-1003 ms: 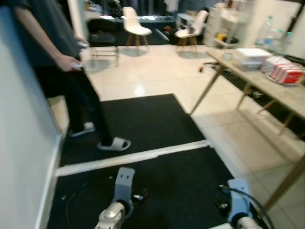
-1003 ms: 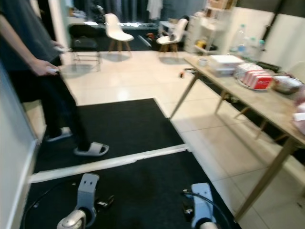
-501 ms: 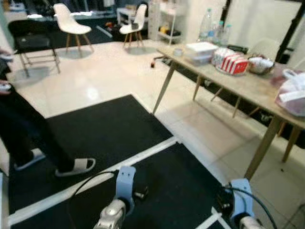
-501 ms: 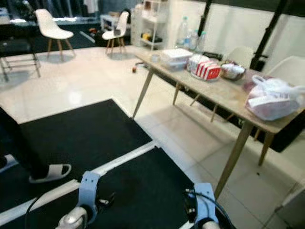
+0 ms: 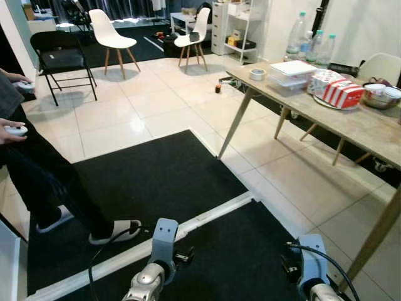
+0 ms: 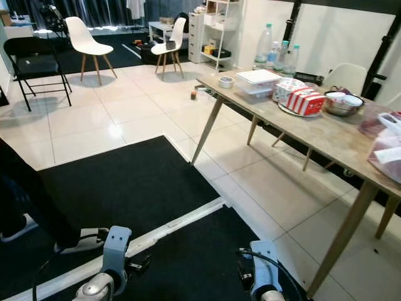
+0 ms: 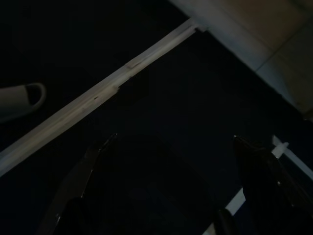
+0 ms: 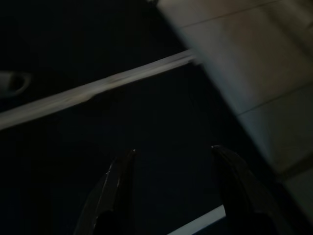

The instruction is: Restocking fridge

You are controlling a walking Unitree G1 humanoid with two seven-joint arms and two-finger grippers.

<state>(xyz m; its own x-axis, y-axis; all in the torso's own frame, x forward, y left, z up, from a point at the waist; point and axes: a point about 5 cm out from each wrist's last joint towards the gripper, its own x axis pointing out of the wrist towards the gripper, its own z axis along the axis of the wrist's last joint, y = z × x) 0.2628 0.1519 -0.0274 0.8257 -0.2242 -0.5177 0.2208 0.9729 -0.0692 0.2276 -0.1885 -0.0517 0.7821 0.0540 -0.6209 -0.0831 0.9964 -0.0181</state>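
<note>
Left hand (image 7: 171, 181): hung low over the black mat (image 5: 188, 169), fingers spread wide, nothing held. Right hand (image 8: 171, 191): likewise hung low, fingers parted, empty. Wooden desk (image 6: 326, 135): stood to the right on the tiled floor (image 6: 144, 106), stocked with water bottles (image 6: 266, 50), a clear container (image 6: 258, 81), a red-striped carton (image 6: 304, 100) and a metal bowl (image 6: 341, 103). A person's leg (image 5: 56, 194) is seen at left.

Table (image 6: 326, 135) right; person (image 5: 28, 182) left, mat (image 5: 156, 175) between
</note>
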